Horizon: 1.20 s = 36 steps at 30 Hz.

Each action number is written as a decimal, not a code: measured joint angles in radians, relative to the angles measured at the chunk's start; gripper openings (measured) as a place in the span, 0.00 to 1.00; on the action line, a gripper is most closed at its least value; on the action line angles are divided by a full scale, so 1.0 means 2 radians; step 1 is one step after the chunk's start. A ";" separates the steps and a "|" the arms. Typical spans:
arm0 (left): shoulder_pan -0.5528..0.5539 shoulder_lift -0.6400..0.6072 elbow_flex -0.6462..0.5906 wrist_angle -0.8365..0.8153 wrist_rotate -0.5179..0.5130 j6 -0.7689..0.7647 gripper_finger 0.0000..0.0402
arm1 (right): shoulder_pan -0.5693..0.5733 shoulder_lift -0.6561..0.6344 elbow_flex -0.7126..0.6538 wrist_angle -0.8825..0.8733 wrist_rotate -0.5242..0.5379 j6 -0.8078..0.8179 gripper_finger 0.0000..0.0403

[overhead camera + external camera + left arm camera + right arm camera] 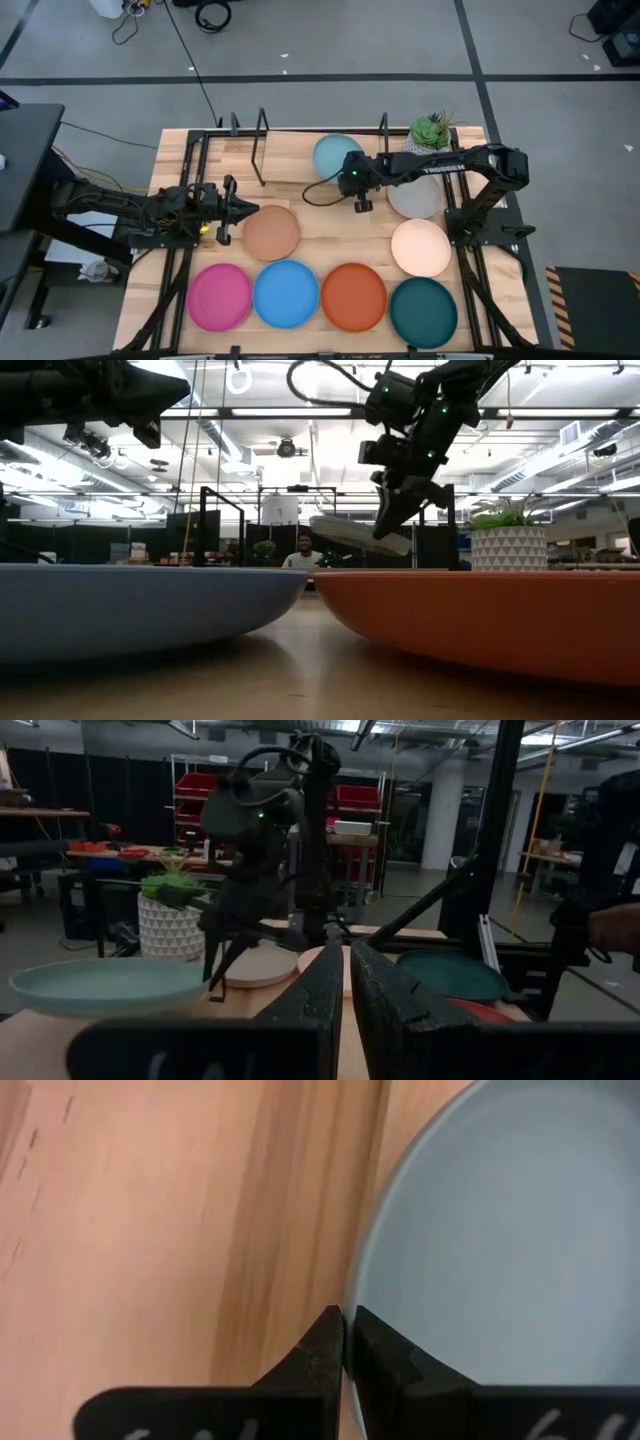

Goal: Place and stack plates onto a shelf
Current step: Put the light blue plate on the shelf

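Note:
The light blue plate (332, 154) (358, 533) hangs in my right gripper (352, 182) (385, 528) above the far middle of the table, by the shelf's black rods (262, 132). It also shows in the left wrist view (105, 985). On the wood lie the tan (272, 232), grey (415, 198), cream-pink (420, 247), magenta (220, 296), blue (285, 293), orange (352, 296) and dark teal (423, 312) plates. My left gripper (240, 208) (345, 985) hovers shut just left of the tan plate, touching nothing. My right gripper pinches the light blue plate's rim (362, 1295) between its two fingers, one finger on the dished upper face and one on the outer side. The fingers come from above, pointing down. The plate is lifted clear and tilted, sloping down toward the held side (395, 545).
A potted plant (432, 130) (508, 545) stands at the far right corner next to the shelf. Black frame rails (190, 170) run along both table sides. A person (303, 552) sits in the room beyond the far edge. Bare wood (340, 232) lies between the tan and cream-pink plates.

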 joint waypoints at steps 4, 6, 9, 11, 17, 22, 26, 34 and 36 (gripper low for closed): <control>0.000 0.000 0.000 0.007 0.000 0.024 0.08 | -0.006 0.003 0.000 0.005 -0.001 0.003 0.06; 0.000 0.000 0.000 0.009 0.000 0.049 0.08 | -0.007 0.003 0.000 0.000 -0.001 0.003 0.06; 0.000 0.000 0.000 0.014 0.000 0.068 0.08 | -0.011 0.004 0.000 0.000 -0.010 0.008 0.06; 0.000 0.000 0.000 0.021 0.000 0.077 0.08 | -0.017 0.010 0.000 -0.003 -0.024 0.020 0.06; 0.000 0.000 0.000 0.020 0.000 0.080 0.08 | -0.027 0.036 0.000 -0.023 0.008 0.029 0.06; 0.000 0.000 0.000 0.019 0.000 0.080 0.08 | -0.027 0.042 0.000 -0.030 0.039 0.028 0.07; 0.000 0.000 0.000 0.019 0.000 0.079 0.08 | -0.030 0.044 0.000 -0.030 0.040 0.026 0.09; 0.000 0.000 0.000 0.015 0.000 0.079 0.08 | -0.031 0.045 0.003 -0.032 0.040 0.025 0.20; 0.000 0.000 0.000 0.015 0.000 0.079 0.08 | -0.031 0.045 0.008 -0.035 0.044 0.023 0.23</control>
